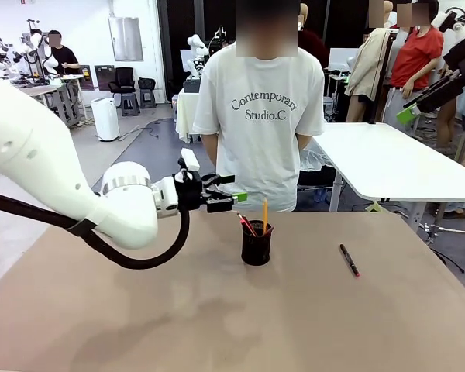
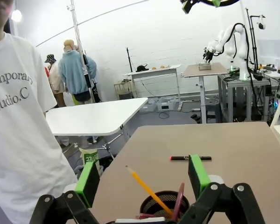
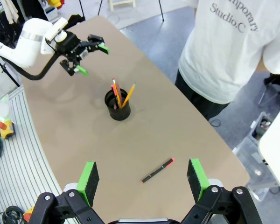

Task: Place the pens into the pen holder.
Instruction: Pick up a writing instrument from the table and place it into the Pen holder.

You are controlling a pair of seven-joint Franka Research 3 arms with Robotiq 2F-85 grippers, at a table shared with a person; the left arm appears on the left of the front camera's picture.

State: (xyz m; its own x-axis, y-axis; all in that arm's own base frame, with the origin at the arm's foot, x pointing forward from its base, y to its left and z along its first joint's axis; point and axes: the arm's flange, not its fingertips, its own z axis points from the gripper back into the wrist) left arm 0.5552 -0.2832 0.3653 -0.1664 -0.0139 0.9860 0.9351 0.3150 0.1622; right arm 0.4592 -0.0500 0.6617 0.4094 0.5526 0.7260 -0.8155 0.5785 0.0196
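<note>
The left hand is hovering released near the pen holder with pens inside, while the black pen is lying apart on the table, far under the released right hand.

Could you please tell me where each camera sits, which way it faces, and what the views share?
Front view: fixed on the robot's side, facing across the table at the person; left arm shows.
Left wrist view: on the left wrist, looking level between open left fingers over the pen holder.
Right wrist view: on the raised right wrist, looking down between right fingers at the table.
Shared: all show the pen holder and the loose black pen.
</note>
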